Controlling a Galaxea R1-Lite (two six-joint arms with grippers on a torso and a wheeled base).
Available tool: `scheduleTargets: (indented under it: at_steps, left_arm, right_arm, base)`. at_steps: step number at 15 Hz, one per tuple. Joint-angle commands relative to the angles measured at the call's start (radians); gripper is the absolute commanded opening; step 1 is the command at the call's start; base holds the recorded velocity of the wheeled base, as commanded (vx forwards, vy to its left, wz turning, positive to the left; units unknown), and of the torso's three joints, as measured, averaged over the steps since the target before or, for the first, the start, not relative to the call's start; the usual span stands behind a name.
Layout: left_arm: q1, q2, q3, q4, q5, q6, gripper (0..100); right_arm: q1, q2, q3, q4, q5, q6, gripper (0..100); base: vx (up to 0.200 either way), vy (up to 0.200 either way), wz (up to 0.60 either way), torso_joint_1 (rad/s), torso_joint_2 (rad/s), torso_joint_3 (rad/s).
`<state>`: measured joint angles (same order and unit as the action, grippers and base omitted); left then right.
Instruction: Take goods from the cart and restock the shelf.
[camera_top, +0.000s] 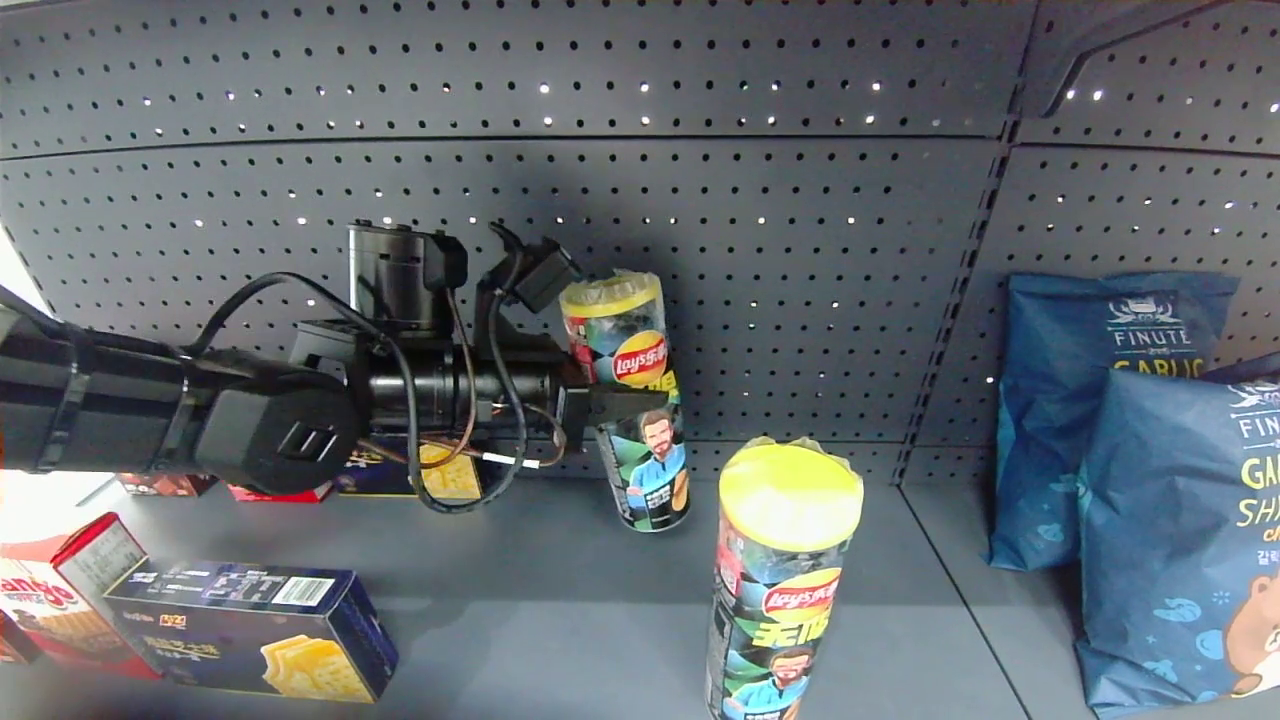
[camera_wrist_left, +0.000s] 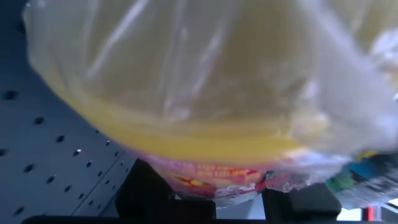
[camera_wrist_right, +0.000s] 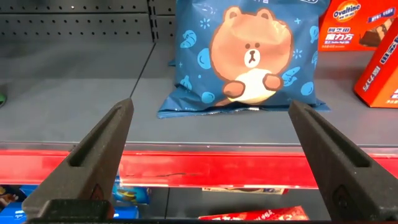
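Left arm (camera_top: 100, 410): matte black tube, black strap banded around it. Boxy black camera housing (camera_top: 395, 275) on the wrist. Black and brown cables (camera_top: 505, 380) hang in slack loops; one carries a white tag. Left gripper (camera_top: 640, 400): black. Right gripper (camera_wrist_right: 211, 104): two dark grey tapering fingers (camera_wrist_right: 93, 162), each grooved along its face.

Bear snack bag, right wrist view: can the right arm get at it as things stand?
Probably yes. The right claw is open and faces the bear snack bag squarely; bare shelf lies between them, and the orange boxes beside the bag stand clear of the path.
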<state>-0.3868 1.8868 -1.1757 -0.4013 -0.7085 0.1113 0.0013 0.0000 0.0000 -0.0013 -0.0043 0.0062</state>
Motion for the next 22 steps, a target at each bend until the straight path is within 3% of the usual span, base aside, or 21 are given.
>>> scheduleTargets:
  at_steps: [1, 2, 6, 12, 14, 16, 22]
  left_arm:
    - [-0.003, 0.044, -0.018, -0.001, 0.000, 0.001, 0]
    - [-0.004, 0.057, -0.028, 0.002, -0.002, 0.001, 0]
    - [-0.012, 0.083, -0.031, 0.006, -0.005, 0.073, 0]
    - [-0.024, 0.127, -0.079, 0.004, -0.005, 0.082, 0]
    - [-0.023, 0.144, -0.084, 0.006, -0.005, 0.133, 0]
    - [-0.023, 0.149, -0.084, 0.007, -0.005, 0.159, 0]
    - [-0.034, 0.149, -0.088, 0.009, -0.014, 0.157, 0]
  right_arm:
    - [0.000, 0.000, 0.000, 0.000, 0.001, 0.000, 100]
    - [0.000, 0.000, 0.000, 0.000, 0.000, 0.000, 100]
    - [0.000, 0.000, 0.000, 0.000, 0.001, 0.000, 100]
    - [0.000, 0.000, 0.000, 0.000, 0.000, 0.000, 100]
    - [0.000, 0.000, 0.000, 0.000, 0.000, 0.000, 100]
    - [0.000, 0.000, 0.000, 0.000, 0.000, 0.000, 100]
    - [0.000, 0.000, 0.000, 0.000, 0.000, 0.000, 100]
  base:
    - [0.000, 0.000, 0.00, 0.000, 0.00, 0.000]
    - [0.000, 0.000, 0.00, 0.000, 0.00, 0.000]
    - [0.000, 0.000, 0.00, 0.000, 0.00, 0.000]
    - [0.000, 0.000, 0.00, 0.000, 0.00, 0.000]
    - [0.000, 0.000, 0.00, 0.000, 0.00, 0.000]
    - [0.000, 0.000, 0.00, 0.000, 0.00, 0.000]
    - [0.000, 0.000, 0.00, 0.000, 0.00, 0.000]
